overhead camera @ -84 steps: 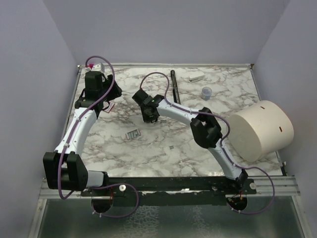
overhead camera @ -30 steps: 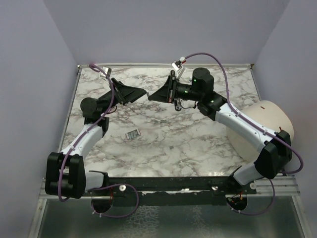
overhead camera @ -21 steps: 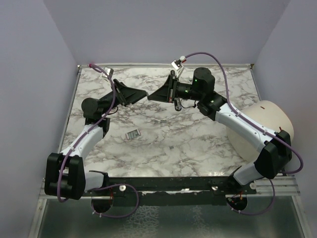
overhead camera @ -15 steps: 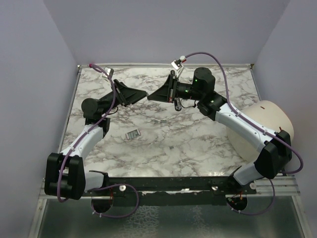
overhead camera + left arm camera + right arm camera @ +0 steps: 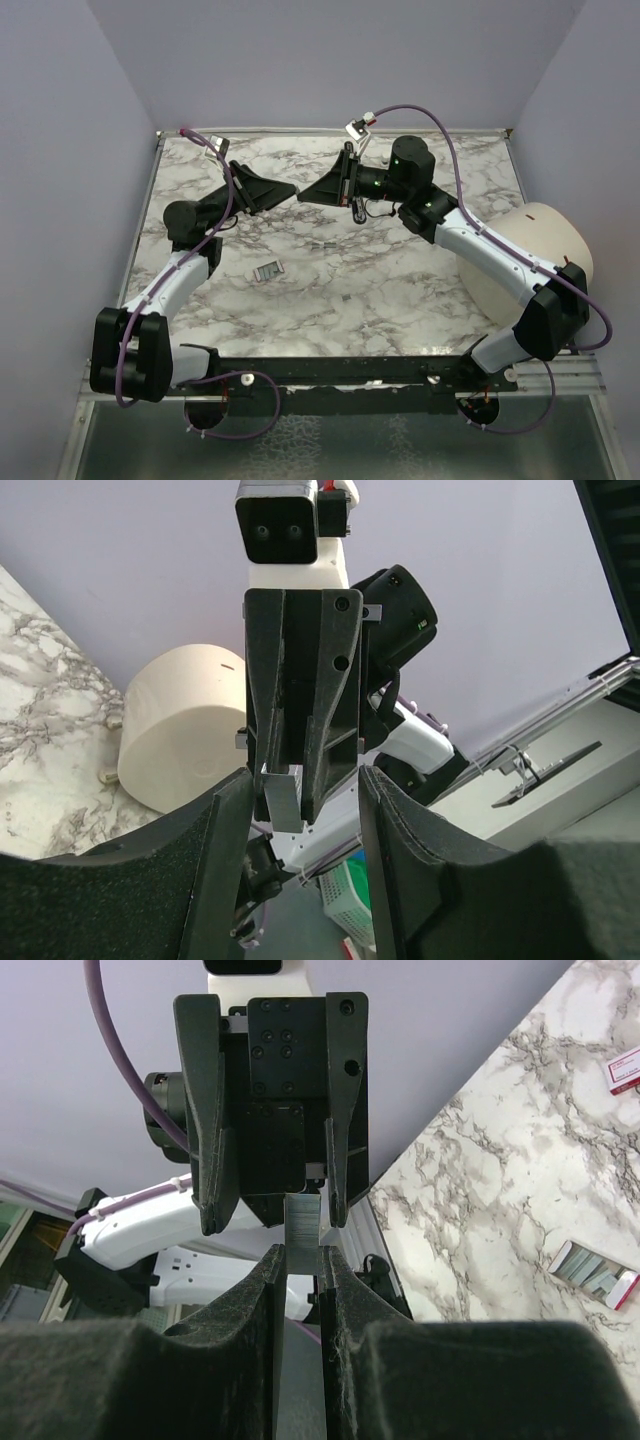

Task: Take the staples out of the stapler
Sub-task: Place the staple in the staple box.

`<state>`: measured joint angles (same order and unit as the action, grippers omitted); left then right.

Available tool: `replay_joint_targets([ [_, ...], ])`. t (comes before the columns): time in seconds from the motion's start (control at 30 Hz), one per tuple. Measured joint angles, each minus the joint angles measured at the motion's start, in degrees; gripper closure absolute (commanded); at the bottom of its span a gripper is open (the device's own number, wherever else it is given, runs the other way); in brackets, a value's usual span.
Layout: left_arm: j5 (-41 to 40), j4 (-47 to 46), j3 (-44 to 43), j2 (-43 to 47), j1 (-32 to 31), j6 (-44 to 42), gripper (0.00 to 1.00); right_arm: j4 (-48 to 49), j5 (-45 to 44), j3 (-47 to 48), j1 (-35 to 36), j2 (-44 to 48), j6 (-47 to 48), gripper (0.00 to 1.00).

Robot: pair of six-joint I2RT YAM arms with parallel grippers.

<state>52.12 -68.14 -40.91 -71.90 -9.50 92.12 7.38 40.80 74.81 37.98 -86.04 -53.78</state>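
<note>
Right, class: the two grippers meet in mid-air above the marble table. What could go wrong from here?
1. The right gripper pinches only a thin grey metal strip; if the left gripper closes askew, the strip may drop.
2. The grippers stand nose to nose and could collide.
3. The loose sliver on the table could get lost among the grey veins.

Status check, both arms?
Right gripper shut on grey metal strip; left gripper open, facing it. Stapler lies on table below, unheld. Nothing in the way.
</note>
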Motion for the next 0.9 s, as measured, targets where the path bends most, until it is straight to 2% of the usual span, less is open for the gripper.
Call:
replay_joint_targets([
  [0.57,0.07,-3.02,0.17,-1.29,-0.22,2.29,0.61,0.07,0.63,0.0,0.0,-0.04,-0.15,0.82],
  [0.9,0.09,-3.08,0.17,-1.84,-1.11,2.34,0.73,0.39,1.05,0.0,0.0,-0.09,-0.44,0.82],
])
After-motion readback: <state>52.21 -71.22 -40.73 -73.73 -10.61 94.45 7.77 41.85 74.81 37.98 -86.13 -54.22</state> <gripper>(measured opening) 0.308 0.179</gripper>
